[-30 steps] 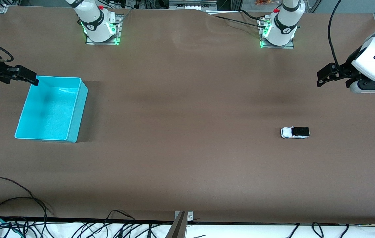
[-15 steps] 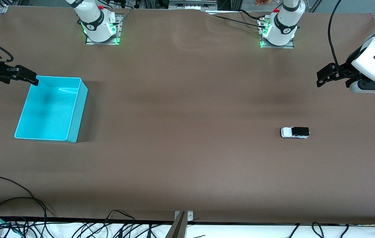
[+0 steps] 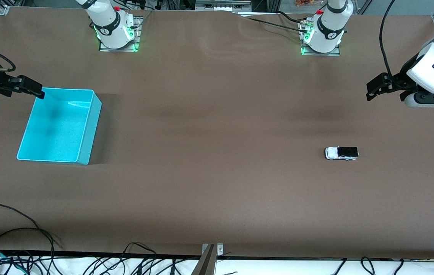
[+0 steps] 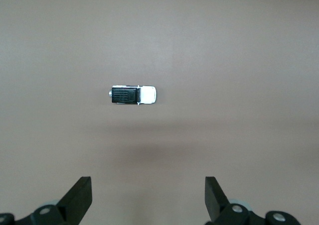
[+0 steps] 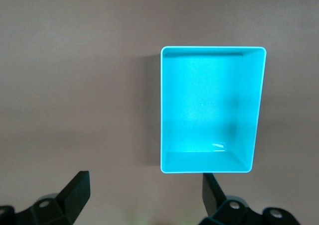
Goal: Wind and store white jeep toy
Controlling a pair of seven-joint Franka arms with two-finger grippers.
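The white jeep toy [image 3: 341,153], tiny with a black roof, stands on the brown table toward the left arm's end. In the left wrist view the white jeep toy [image 4: 133,94] lies apart from my left gripper [image 4: 148,197], which is open and empty. That left gripper [image 3: 376,88] hangs high over the table's end, farther from the front camera than the toy. My right gripper [image 3: 35,89] hovers open by the cyan bin's [image 3: 54,131] rim that lies farthest from the front camera. The right wrist view shows the cyan bin [image 5: 163,110] empty, with the right gripper [image 5: 145,192] holding nothing.
Both arm bases [image 3: 114,28] [image 3: 322,32] stand along the table's edge farthest from the front camera. Loose black cables [image 3: 18,236] trail along the edge nearest that camera. A metal bracket [image 3: 209,258] sits at the middle of that edge.
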